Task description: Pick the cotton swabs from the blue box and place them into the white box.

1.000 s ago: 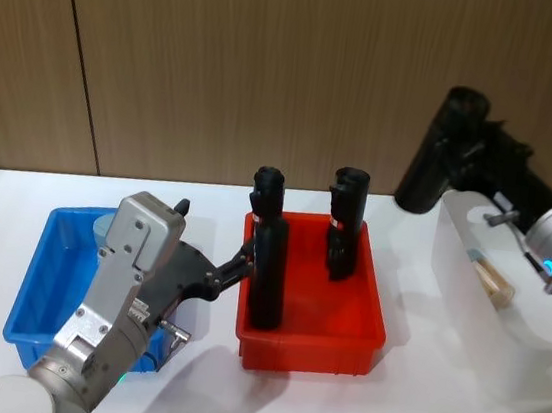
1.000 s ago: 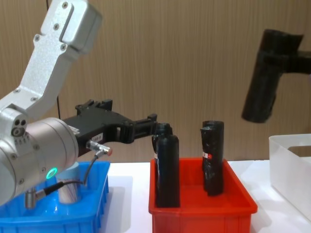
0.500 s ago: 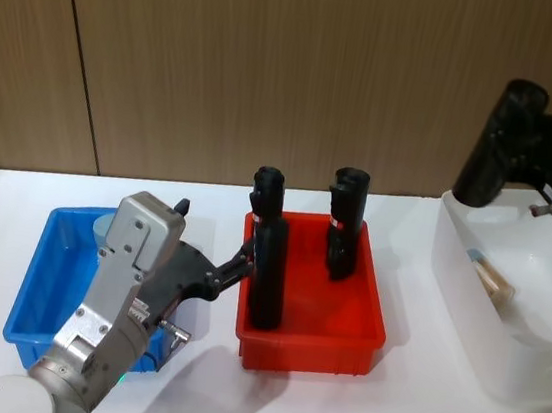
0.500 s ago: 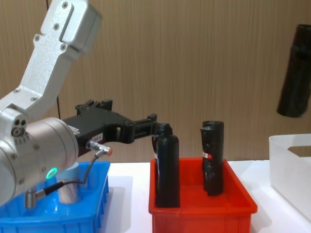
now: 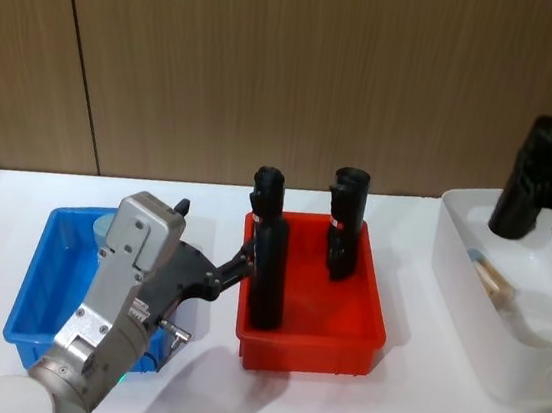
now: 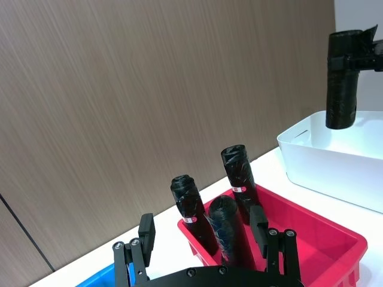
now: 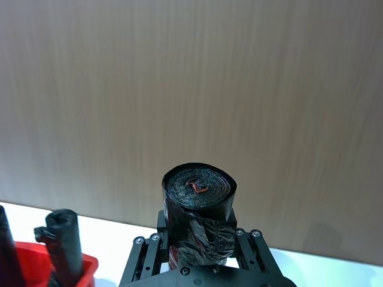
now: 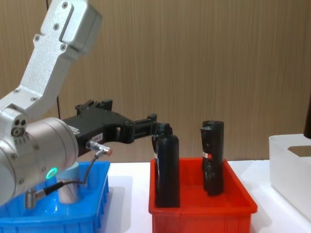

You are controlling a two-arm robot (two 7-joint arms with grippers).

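Carried farther right and down since a second ago: right gripper [image 7: 197,254], clamped on a black roll [image 5: 526,179], then up over the gap between red bin and white box, now hanging over the white box [image 5: 467,290] at about 3 o'clock of the head view. Roll held upright, tipped slightly, gripped near its upper part, its lower end just above the box's far wall. Seen end-on from the right wrist as a tightly wound black roll with a fleck of red at the core, squeezed between the two fingers [image 7: 139,263].

Unchanged over the same second: left gripper [image 5: 241,263], reaching out level from about 8 o'clock across the blue box [image 5: 40,283] toward the red bin [image 5: 339,345]. Fingers spread apart, holding nothing, tips close beside the nearer black roll [image 5: 270,256] standing in the red bin. Silver elbow link raised high at the chest view's upper left, forearm angled down to the wrist, green light showing on the wrist body.

Inside the blue box, a jar of cotton swabs [image 8: 69,184] with a pale blue lid, standing upright, partly hidden behind the left wrist. Inside the white box, a second jar of cotton swabs [image 5: 490,276] lying on its side near the left wall. Another black roll [image 5: 344,225] upright at the red bin's far side.
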